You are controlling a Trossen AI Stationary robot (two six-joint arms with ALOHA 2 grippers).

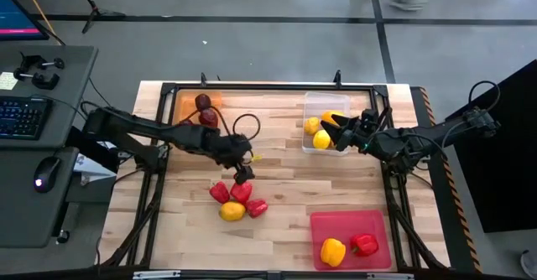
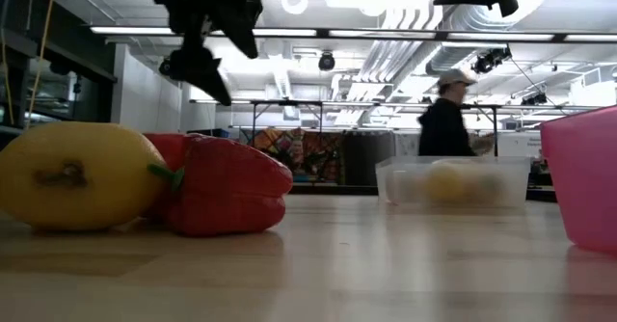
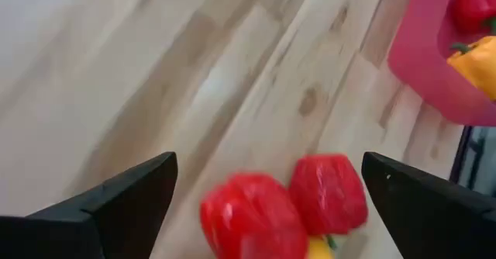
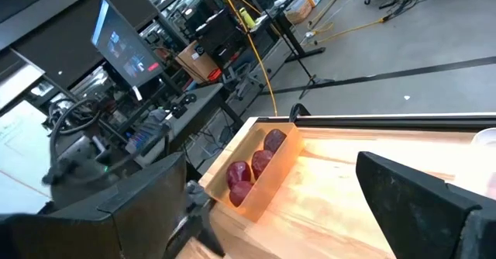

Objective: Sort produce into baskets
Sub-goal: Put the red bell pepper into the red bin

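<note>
My left gripper [image 1: 243, 173] hangs open above a cluster of produce near the table's middle: three red peppers [image 1: 220, 192] [image 1: 242, 192] [image 1: 257, 206] and a yellow fruit [image 1: 232, 212]. In the left wrist view two red peppers [image 3: 252, 216] [image 3: 329, 193] lie below the spread fingers, untouched. My right gripper [image 1: 336, 126] stands open over the clear basket [image 1: 342, 104], which holds yellow fruits [image 1: 322, 139]. The orange basket [image 1: 178, 102] at the far left holds maroon fruits [image 1: 204, 101]. The pink basket [image 1: 348, 225] holds a yellow pepper [image 1: 333, 251] and a red pepper [image 1: 363, 245].
A dark frame [image 1: 268, 85] runs around the table. A desk with keyboard [image 1: 21, 116] and mouse stands to the left. In the low view a person [image 2: 448, 120] walks in the room behind. Bare wood [image 1: 285, 175] lies between the baskets.
</note>
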